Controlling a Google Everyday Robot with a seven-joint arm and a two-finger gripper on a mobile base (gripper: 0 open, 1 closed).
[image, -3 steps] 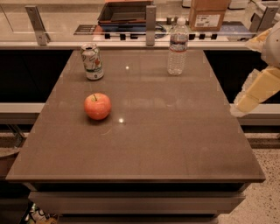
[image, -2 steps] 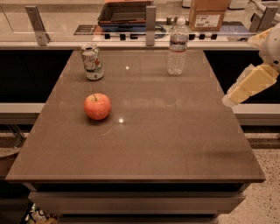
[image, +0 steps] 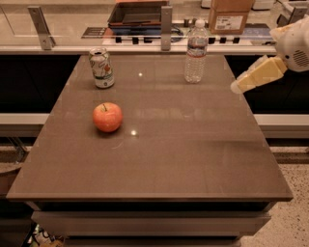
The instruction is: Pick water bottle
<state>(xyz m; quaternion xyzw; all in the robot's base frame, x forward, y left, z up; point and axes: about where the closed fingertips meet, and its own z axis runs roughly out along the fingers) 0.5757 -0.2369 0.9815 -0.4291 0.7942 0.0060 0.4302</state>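
Note:
The water bottle (image: pixel 195 52) is a tall clear ribbed plastic bottle with a white cap and a pale label band. It stands upright near the far edge of the brown table (image: pixel 159 159), right of centre. My gripper (image: pixel 237 87) comes in from the right edge of the camera view, cream-coloured, pointing left and down. Its tip hovers over the table's right edge, to the right of the bottle and a little nearer to me, apart from it.
A shorter white printed can (image: pixel 101 67) stands at the far left of the table. A red apple (image: pixel 107 117) lies left of centre. Behind the table runs a counter with a dark tray (image: pixel 137 13) and a cardboard box (image: pixel 229 15).
My gripper has moved away from me and left, from beside the table's right edge toward the bottle. The bottle, can and apple have not moved.

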